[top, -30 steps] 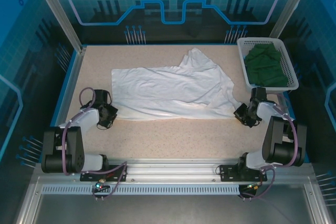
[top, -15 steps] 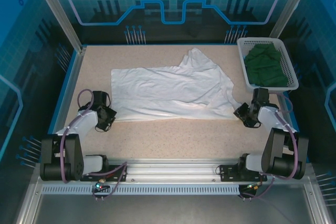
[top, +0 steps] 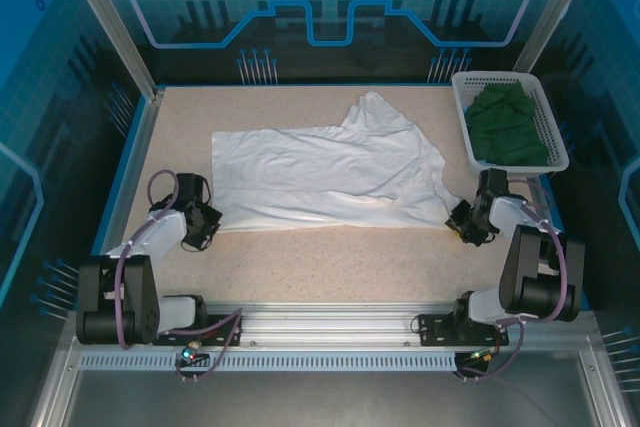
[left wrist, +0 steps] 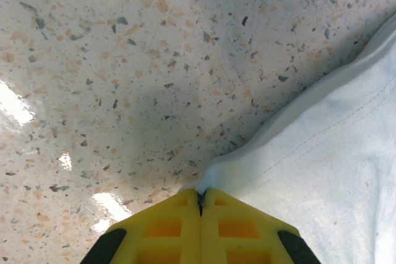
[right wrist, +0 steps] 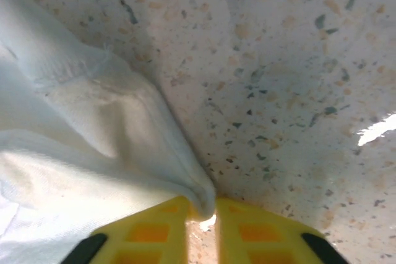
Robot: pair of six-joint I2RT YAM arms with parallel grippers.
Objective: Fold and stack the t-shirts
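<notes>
The large white t-shirt point(top: 330, 172) lies spread and rumpled across the middle of the table, with no print showing. My left gripper point(top: 205, 222) sits at its near left corner. In the left wrist view that gripper point(left wrist: 200, 193) is shut on the corner of the white cloth point(left wrist: 334, 153). My right gripper point(top: 462, 219) is at the shirt's near right corner. In the right wrist view a thick fold of the cloth point(right wrist: 74, 153) lies at the tips of this gripper point(right wrist: 202, 205), which are still slightly apart. The dark green t-shirt point(top: 508, 125) lies in the basket.
The white lattice basket point(top: 462, 117) stands at the back right corner, just behind my right arm. A raised blue rim point(top: 128, 172) borders the speckled tabletop point(top: 330, 257). Bare table lies between the shirt and the arm bases.
My left gripper has slid slightly nearer along the shirt's corner. The right gripper shifted a little at the right corner. The shirt has barely moved.
</notes>
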